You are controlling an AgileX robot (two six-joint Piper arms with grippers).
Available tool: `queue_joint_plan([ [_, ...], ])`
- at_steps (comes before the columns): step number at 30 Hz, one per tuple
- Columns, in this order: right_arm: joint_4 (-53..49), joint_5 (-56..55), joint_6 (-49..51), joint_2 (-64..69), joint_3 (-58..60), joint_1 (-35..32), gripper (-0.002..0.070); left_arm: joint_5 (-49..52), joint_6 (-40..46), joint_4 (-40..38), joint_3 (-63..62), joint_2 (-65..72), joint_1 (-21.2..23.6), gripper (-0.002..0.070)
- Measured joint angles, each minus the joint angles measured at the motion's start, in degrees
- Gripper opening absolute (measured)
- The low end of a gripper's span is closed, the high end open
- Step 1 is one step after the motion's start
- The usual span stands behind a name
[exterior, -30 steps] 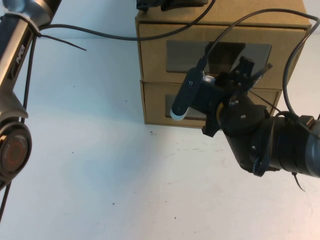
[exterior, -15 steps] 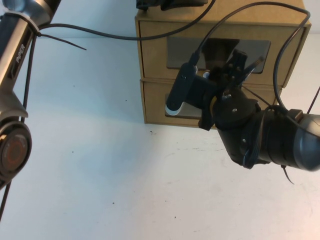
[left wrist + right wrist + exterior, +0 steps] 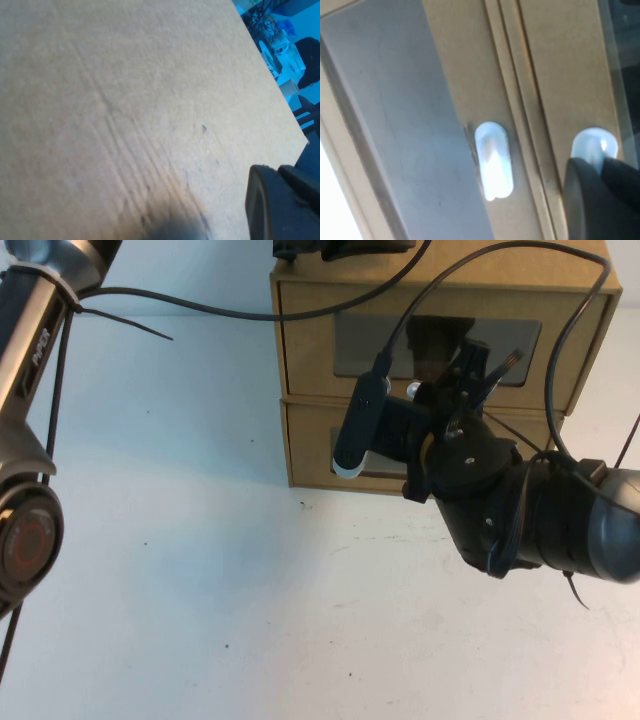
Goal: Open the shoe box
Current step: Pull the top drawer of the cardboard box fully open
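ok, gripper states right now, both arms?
Left gripper: over the brown cardboard shoe box top, state cannot be told.
Right gripper: closed on the translucent white plastic pull tab on the box front.

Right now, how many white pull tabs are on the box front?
2. One white tab sits beside the grey window; the other tab, across the drawer seam, is partly behind the right gripper. Left gripper is at the box top. The arm may hide more.

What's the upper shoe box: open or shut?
Shut: upper shoe box front sits flush. Right gripper at a white handle; left gripper over the box top.
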Motion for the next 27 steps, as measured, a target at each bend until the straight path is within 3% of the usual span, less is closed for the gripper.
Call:
queue_joint_plan([
  [17, 4.1, -1.1, -0.3, -7.9, 8.9, 4.0, 0.0011, 1.1, 0.0, -0.6, 0.0, 0.0, 0.0, -0.0004],
  [27, 4.1, 4.9, -0.3, -9.8, 13.4, 9.6, 0.0011, 1.6, -0.2, -1.1, 0.0, 0.0, 0.0, -0.0004],
])
